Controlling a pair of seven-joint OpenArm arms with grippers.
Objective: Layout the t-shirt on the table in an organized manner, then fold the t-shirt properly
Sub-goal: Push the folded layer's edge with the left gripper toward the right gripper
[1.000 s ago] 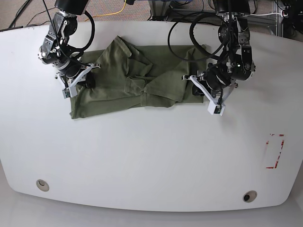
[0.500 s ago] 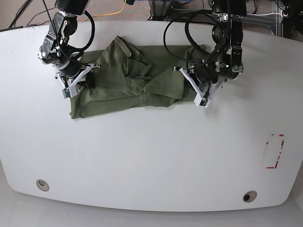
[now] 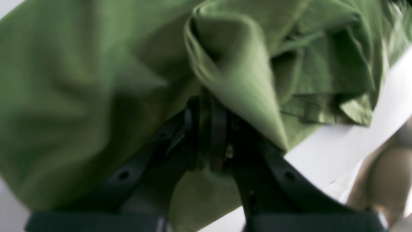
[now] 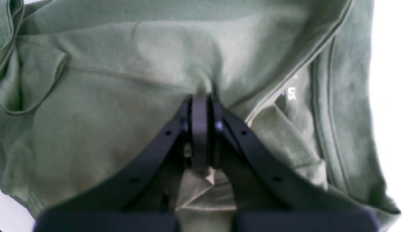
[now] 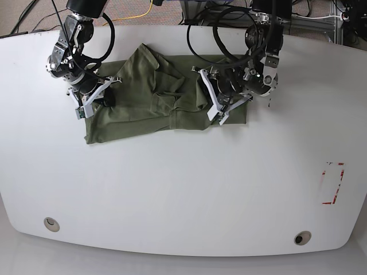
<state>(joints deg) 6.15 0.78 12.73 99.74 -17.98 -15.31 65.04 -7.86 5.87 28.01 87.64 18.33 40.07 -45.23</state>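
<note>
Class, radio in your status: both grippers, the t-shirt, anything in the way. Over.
Left gripper shut on t-shirt fabric. Right gripper shut on the shirt's other end. Shirt bunched, partly folded on table. Nothing in the way.

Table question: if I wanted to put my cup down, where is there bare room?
The near half of the table is bare, from the t-shirt to the front edge, between the two metal holes and left of the red-marked rectangle. The far strip is crowded: shirt, both arms, cables.
</note>
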